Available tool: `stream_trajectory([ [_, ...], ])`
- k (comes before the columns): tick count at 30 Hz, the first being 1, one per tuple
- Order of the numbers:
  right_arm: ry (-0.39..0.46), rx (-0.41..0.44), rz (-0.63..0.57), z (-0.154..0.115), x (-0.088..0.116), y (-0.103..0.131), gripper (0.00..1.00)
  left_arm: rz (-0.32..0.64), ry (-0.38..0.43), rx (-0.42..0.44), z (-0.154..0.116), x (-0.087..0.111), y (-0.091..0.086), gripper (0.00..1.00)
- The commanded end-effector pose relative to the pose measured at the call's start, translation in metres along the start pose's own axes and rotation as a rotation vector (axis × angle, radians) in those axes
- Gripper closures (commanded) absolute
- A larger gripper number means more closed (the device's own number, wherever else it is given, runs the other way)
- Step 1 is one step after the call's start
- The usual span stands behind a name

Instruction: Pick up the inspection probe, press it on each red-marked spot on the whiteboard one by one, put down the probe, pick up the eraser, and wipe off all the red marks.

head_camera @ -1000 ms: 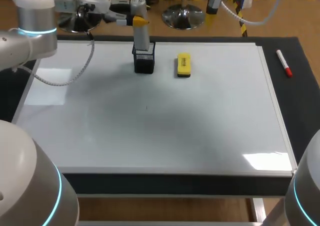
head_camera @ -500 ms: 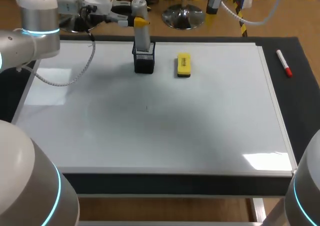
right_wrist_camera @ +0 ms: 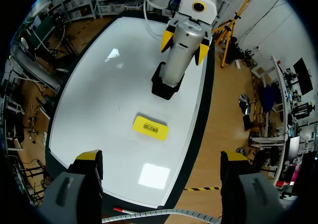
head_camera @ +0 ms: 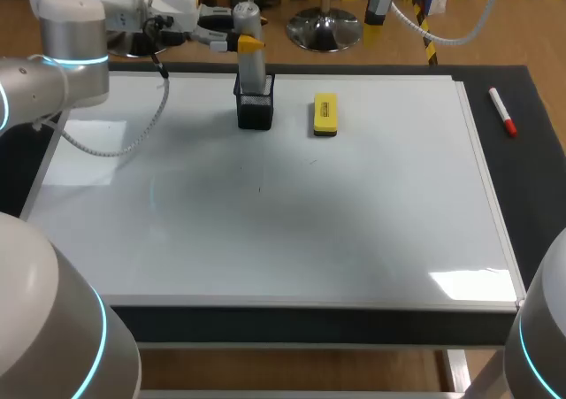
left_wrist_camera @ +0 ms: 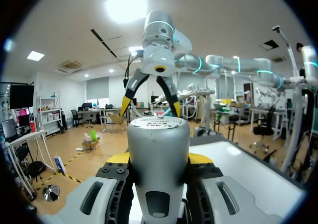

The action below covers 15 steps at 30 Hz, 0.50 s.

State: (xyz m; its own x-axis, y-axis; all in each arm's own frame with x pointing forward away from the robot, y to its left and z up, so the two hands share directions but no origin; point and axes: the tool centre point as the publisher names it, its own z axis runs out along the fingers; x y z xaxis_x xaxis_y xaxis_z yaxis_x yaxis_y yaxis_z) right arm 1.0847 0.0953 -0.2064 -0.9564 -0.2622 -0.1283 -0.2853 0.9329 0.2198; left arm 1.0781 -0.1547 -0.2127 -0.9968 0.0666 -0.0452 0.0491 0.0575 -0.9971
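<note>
A wooden floor (head_camera: 522, 36) is running past the dark surface (head_camera: 541, 187), with yellow-and-black tape (head_camera: 430, 52) lying across it. Overhead, a bright ceiling light (left_wrist_camera: 126, 6) is glowing on a white ceiling, and pale walls (left_wrist_camera: 59, 92) are closing off the far side.

Down goes the inspection probe (head_camera: 251, 63) into the black mesh holder (head_camera: 255, 109), lower end lost from sight! From the left wrist its barrel blocks only a small part of the left pincer (left_wrist_camera: 159, 158) clamped round it (yellow tips (left_wrist_camera: 119, 158) just slivers either side). One speck (head_camera: 259, 188) on the whiteboard (head_camera: 354, 222) is too small to call its colour. The right pincer (right_wrist_camera: 161, 155) has its wide-apart fingers cut off at the edge.
</note>
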Motion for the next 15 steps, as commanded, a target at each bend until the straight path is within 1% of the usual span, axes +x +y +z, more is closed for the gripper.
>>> stream_trajectory([
  [1, 0.002, 0.002, -0.001, -0.001, 0.0, -0.001, 0.0, -0.002, 0.006, 0.007, 0.002, -0.004, 0.007, 1.0],
  [6, 0.002, 0.002, -0.001, -0.001, 0.0, -0.001, 0.0, -0.006, 0.004, 0.011, 0.003, -0.005, 0.013, 1.0],
  [15, 0.002, 0.002, -0.001, -0.001, 0.0, -0.001, 0.0, -0.005, -0.001, 0.029, 0.003, -0.005, 0.031, 1.0],
])
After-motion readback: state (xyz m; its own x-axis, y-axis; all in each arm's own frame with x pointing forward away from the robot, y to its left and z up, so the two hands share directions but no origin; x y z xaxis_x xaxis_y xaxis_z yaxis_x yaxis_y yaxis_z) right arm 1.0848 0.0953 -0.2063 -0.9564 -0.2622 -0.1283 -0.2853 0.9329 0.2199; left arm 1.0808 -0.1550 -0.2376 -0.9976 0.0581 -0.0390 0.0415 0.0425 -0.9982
